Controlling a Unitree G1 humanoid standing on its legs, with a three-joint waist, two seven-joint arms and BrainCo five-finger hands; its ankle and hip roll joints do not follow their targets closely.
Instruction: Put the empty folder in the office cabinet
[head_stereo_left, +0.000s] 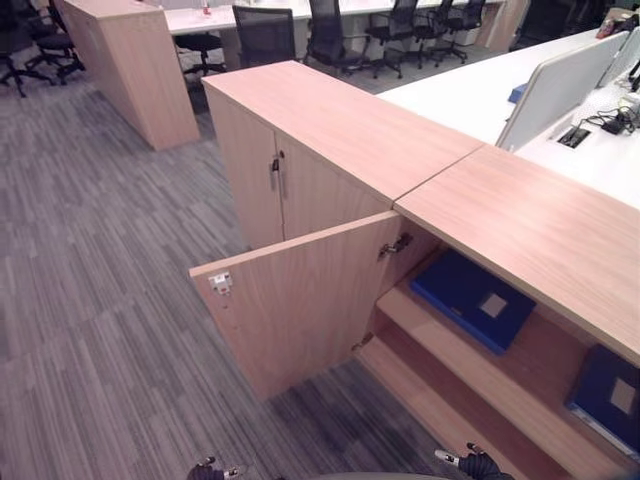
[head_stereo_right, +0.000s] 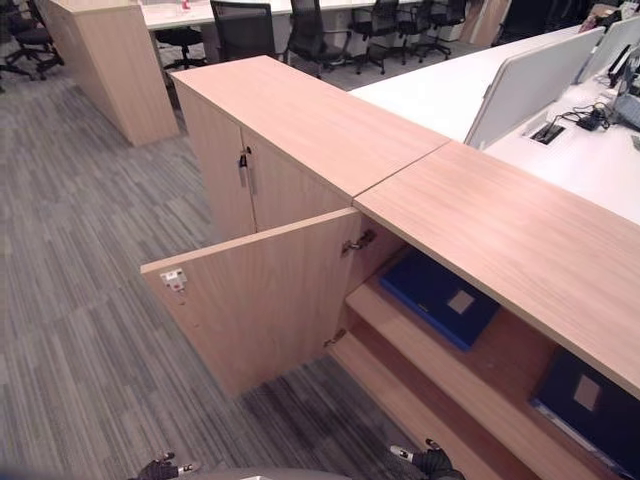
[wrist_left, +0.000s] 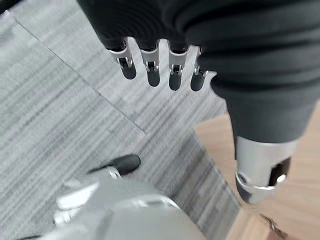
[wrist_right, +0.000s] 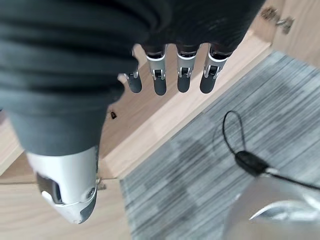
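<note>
Left eye view: a flat blue folder (head_stereo_left: 472, 298) lies on the upper shelf (head_stereo_left: 520, 375) of the open light-wood cabinet (head_stereo_left: 330, 130), near its hinge-side corner, well apart from both hands. Left robot hand (wrist_left: 150, 67) and right robot hand (wrist_right: 170, 75) hang empty, fingers straight, above grey carpet (head_stereo_left: 90, 300).

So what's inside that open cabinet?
Two dark blue folders lie on the shelf inside the open cabinet, one near the open door, one further right. The cabinet top hides the back of the shelf.
</note>
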